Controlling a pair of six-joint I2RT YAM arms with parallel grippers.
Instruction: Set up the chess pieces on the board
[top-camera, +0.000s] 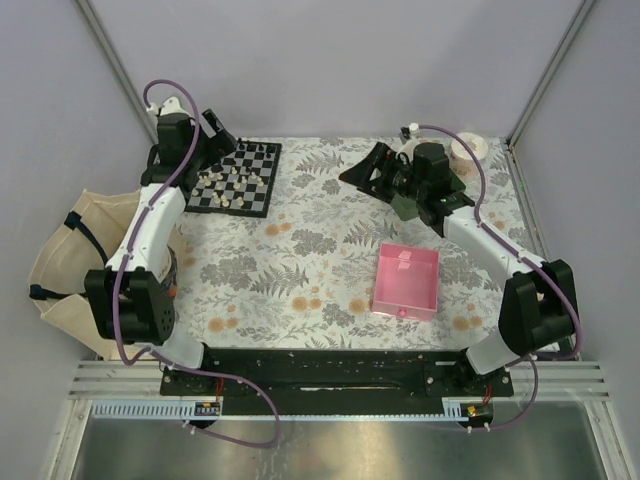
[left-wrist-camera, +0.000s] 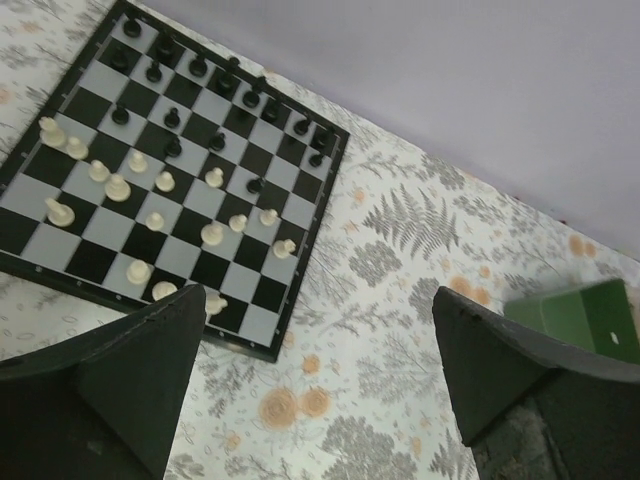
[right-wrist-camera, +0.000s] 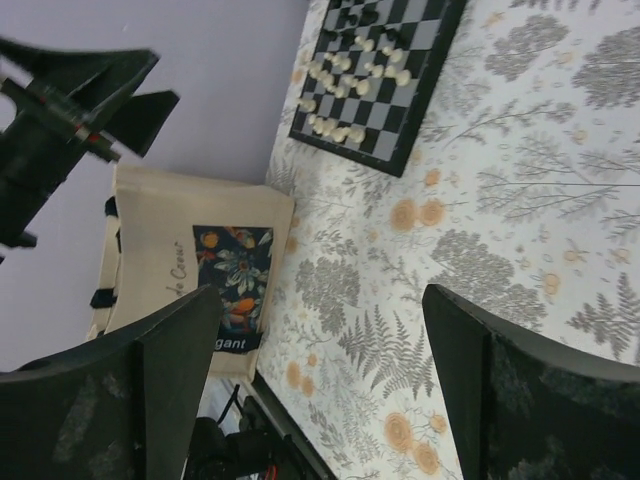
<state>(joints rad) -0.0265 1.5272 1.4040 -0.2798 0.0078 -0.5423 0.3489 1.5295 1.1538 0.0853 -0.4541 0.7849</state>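
The board (top-camera: 262, 178) lies at the far left of the floral cloth with black and cream-white chess pieces (top-camera: 225, 181) standing on it. In the left wrist view the black pieces (left-wrist-camera: 200, 68) line the board's (left-wrist-camera: 265, 291) far rows, and the cream ones (left-wrist-camera: 130, 186) are scattered over the near rows. My left gripper (top-camera: 221, 134) hovers at the board's far left corner, open (left-wrist-camera: 318, 300), nothing between its fingers. My right gripper (top-camera: 359, 171) hangs open (right-wrist-camera: 320, 296) over the cloth at the back middle, and it is empty. Its camera sees the board (right-wrist-camera: 392, 122) from afar.
A pink tray (top-camera: 407, 281) sits on the cloth at the front right. A green tray (left-wrist-camera: 580, 316) lies under the right arm (top-camera: 410, 206). A white roll (top-camera: 468, 148) stands at the back right corner. A cream tote bag (top-camera: 72, 262) stands at the table's left edge.
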